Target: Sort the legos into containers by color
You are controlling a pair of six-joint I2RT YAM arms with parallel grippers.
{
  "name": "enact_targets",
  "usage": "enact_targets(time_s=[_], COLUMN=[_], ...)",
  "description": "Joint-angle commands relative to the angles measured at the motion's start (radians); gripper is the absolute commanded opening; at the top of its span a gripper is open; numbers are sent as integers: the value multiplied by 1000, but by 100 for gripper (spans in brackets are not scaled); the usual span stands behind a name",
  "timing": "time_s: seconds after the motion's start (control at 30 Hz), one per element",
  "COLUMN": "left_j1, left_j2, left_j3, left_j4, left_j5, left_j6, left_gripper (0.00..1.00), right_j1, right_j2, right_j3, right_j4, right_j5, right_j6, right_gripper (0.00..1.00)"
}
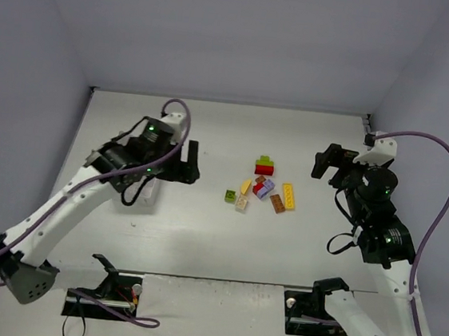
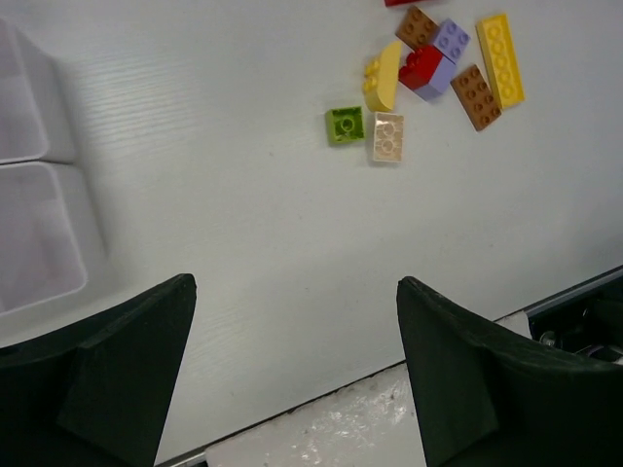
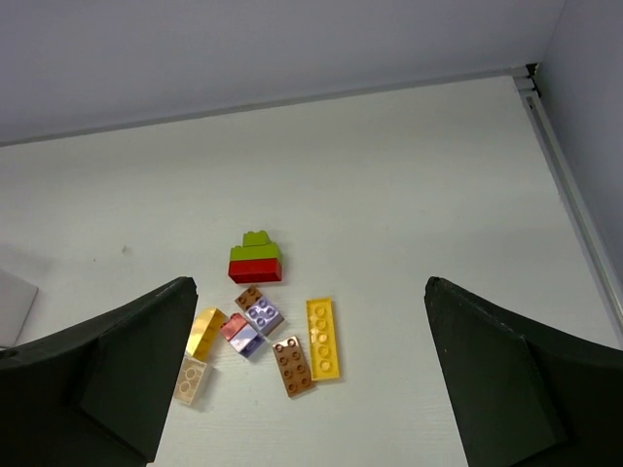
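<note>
Hovering above the table (image 1: 201,238), the left gripper (image 2: 295,282) has its two dark fingers (image 2: 117,375) spread wide, with only bare tabletop between them. The legos (image 2: 428,73) lie ahead of it and off to its right in one loose cluster. A small green brick (image 2: 345,125) is nearest, with a beige brick (image 2: 388,136) just beside it. Beyond them are a yellow curved brick (image 2: 383,78) and a red brick (image 2: 421,68) set against a lilac brick (image 2: 451,41). A brown plate (image 2: 475,95) and a long yellow plate (image 2: 499,58) lie side by side at the cluster's right. The white tray (image 2: 34,224) sits to this gripper's left, well apart from the bricks, which all lie on the table outside it; in the top view the arm hides part of it. The right gripper (image 3: 307,292) is likewise opened wide and grasps nothing, raised off the table to one side of the pile. From its wrist camera the cluster lies straight ahead, framed by its fingers (image 3: 107,384). A green-on-red stack (image 3: 255,260) is farthest from it, slightly apart from the rest.
</note>
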Motion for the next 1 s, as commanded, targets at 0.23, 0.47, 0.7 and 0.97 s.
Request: enact_targets(time_s=[0.23, 0.47, 0.7, 0.97], left_j1=[-186, -224, -224, -224], left_j2=[353, 558, 707, 825], left_j3=[93, 191, 268, 300], left_j4=[184, 211, 222, 224], left_j5=[-180, -211, -219, -234], left_j6=[-264, -269, -272, -289], left_gripper=[70, 69, 58, 53], right_j1=[2, 2, 2, 1], right_j2=[16, 1, -8, -22], right_j3=[-17, -27, -33, -45], right_j4=[1, -26, -50, -64], right_j5=[-4, -13, -39, -65], right_j6=[105, 121, 127, 130], right_gripper=[100, 99, 99, 99])
